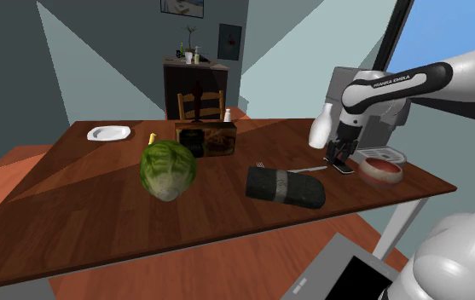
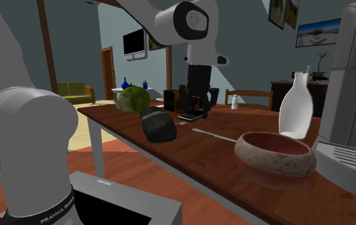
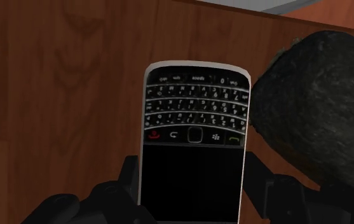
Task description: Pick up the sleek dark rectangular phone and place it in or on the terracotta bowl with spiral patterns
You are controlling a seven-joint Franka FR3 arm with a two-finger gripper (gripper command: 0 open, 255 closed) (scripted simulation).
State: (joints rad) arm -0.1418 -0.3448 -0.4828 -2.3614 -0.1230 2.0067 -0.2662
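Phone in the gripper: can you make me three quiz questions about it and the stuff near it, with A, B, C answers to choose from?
1. Where is the phone?
A. In a drawer
B. Held in the gripper, above the brown table
C. On a shelf

2. What colour is the round cabbage?
A. Green
B. Purple
C. Orange

3. How is the phone turned?
A. Standing on its end
B. Face down
C. Flat, with its keys and screen facing up

Answers:
1 B: the wrist view shows it between the fingers of the black gripper.
2 A: its leaves are green in the shoulder view.
3 C: the wrist view looks straight down on the rows of keys and the dark screen.
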